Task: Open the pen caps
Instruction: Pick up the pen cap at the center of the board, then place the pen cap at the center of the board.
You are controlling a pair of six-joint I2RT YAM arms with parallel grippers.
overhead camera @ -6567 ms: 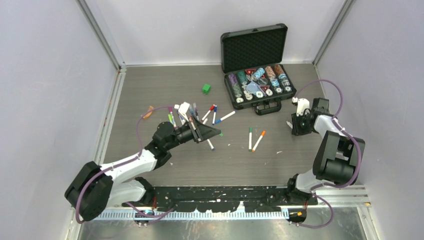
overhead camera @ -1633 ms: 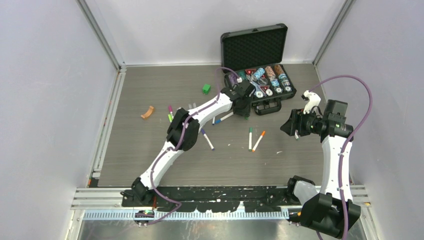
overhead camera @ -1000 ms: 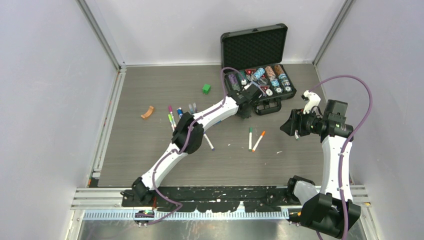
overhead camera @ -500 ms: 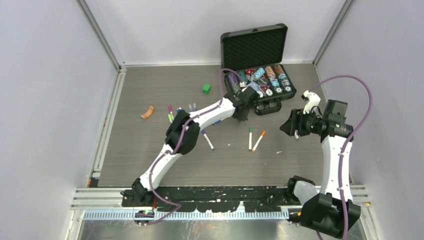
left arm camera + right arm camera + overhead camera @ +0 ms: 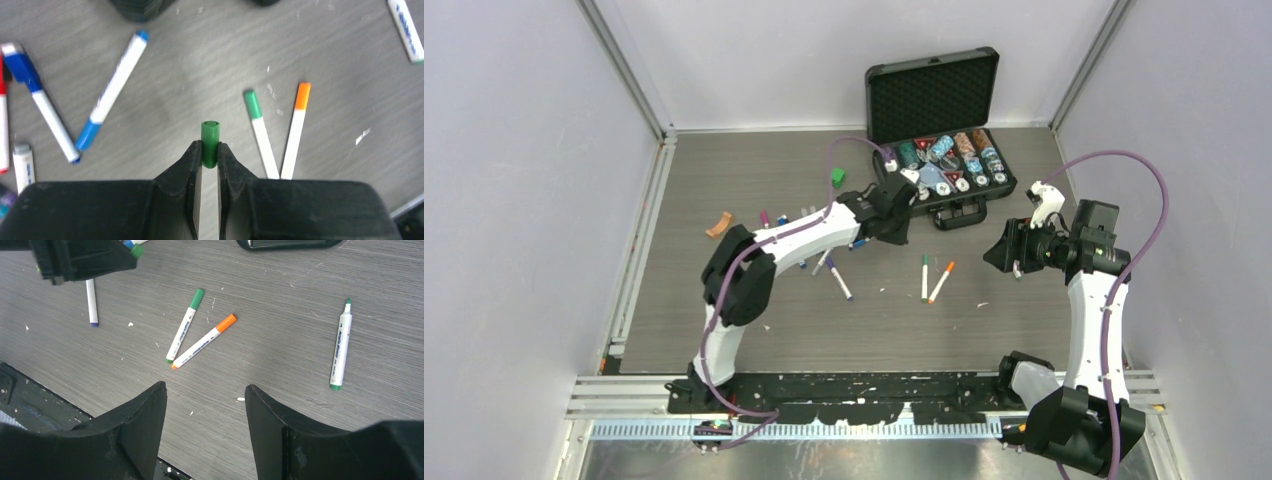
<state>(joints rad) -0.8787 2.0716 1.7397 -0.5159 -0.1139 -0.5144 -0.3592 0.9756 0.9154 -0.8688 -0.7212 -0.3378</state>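
Right now the left gripper (image 5: 210,152) is pinching a small green cap (image 5: 210,135), its jaws drawn almost together on the lower half while the open end is poking out past the fingertips, clear of the table (image 5: 724,330). Held this way the cap is hanging free of any pen, and I judge it is waiting to be set down somewhere. Its likely owner is the bare-tipped green pen (image 5: 341,347), which is lying alone on the wood in the right wrist view. The right gripper (image 5: 205,390) is hanging wide open with nothing in it above the table, seemingly placed to take a barrel while the other arm pulls. Below the held cap, a green-capped pen (image 5: 260,134) and an orange-capped pen (image 5: 296,131) are lying just beside each other, both closed, so they look like the next candidates. Two blue pens (image 5: 112,92) are lying off to one side, and the left arm is stretching across that cluster. The poker chip case (image 5: 932,95) is standing open near the left gripper, and its front edge is crowding any reach toward the back. The green cube (image 5: 836,177) is sitting well apart from the pens.
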